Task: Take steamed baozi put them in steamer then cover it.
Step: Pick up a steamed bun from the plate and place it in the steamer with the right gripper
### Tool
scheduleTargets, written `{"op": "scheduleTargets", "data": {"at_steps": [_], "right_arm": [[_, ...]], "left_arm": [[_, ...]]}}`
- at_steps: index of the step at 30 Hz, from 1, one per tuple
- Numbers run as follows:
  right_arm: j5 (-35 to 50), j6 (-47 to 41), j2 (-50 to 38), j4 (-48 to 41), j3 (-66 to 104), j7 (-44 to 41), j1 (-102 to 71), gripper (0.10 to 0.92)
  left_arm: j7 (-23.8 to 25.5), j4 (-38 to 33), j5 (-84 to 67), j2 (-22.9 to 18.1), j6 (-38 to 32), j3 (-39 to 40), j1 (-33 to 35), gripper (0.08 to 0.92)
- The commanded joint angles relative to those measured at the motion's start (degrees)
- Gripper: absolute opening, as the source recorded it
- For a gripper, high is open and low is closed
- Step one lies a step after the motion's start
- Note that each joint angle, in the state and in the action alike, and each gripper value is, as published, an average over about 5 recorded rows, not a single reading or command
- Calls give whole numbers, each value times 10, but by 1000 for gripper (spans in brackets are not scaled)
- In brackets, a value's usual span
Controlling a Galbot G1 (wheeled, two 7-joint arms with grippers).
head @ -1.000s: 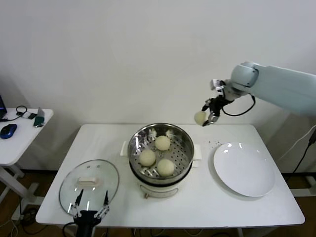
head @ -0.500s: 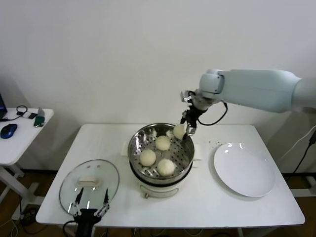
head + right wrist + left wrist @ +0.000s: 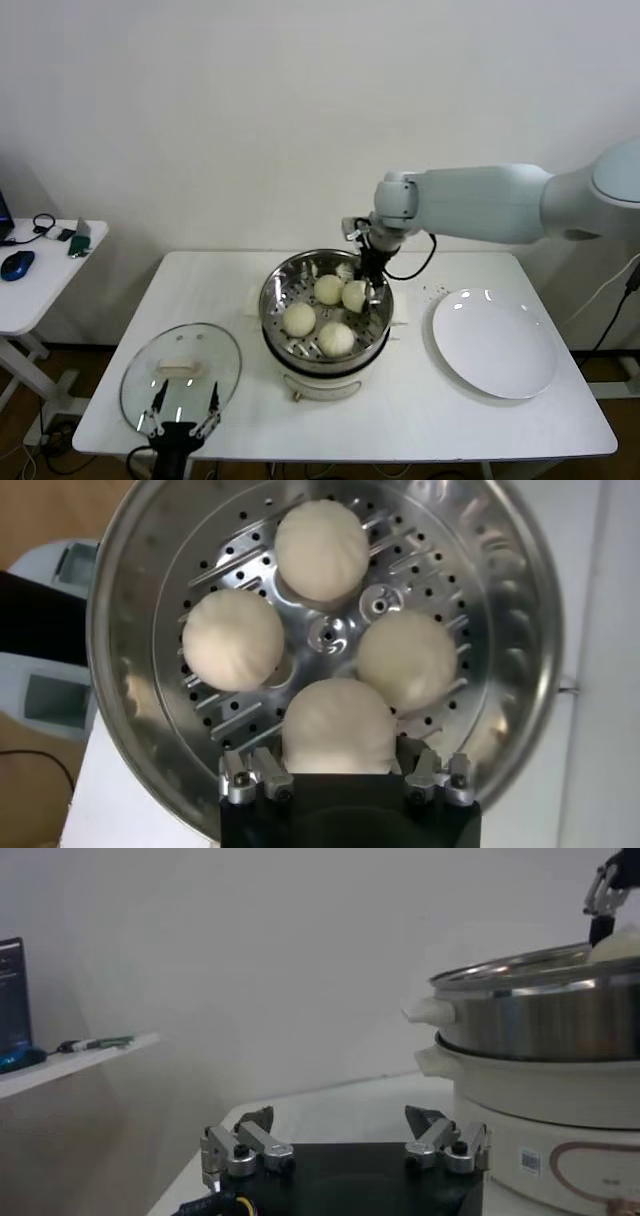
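Note:
The steel steamer (image 3: 276, 298) on its cream pot base stands mid-table. Three baozi (image 3: 329, 289) (image 3: 298, 319) (image 3: 336, 339) lie on its perforated floor. My right gripper (image 3: 364, 288) reaches down into the basket's far right side, shut on a fourth baozi (image 3: 354, 295). The right wrist view shows that bun (image 3: 338, 725) between the fingers of the right gripper (image 3: 338, 768), low over the holes, with the others (image 3: 321, 535) around it. The glass cover (image 3: 181, 375) lies flat at the front left. My left gripper (image 3: 182, 425) (image 3: 345, 1128) waits open at its near edge.
A flat white plate (image 3: 493, 343) sits to the right of the steamer. A small side table (image 3: 40, 270) with a mouse and cables stands off to the left. The steamer's wall (image 3: 540, 1018) rises close beside my right gripper.
My right arm has swung left from above the plate's far side and come down into the steamer, carrying the baozi. The left arm has stayed still.

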Motion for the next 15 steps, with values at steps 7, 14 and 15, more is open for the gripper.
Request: {"op": "scheduleTargets", "data": {"at_steps": [7, 14, 15], "right_arm": [[-23, -4, 11, -3, -8, 5, -20, 731], [-15, -12, 4, -4, -4, 3, -17, 788], [-11, -12, 1, -2, -3, 1, -16, 799]], "left_arm": [[0, 0, -1, 1, 1, 1, -1, 823], [0, 0, 0, 2, 2, 1, -2, 823], [0, -1, 0, 2, 2, 1, -2, 823]]}}
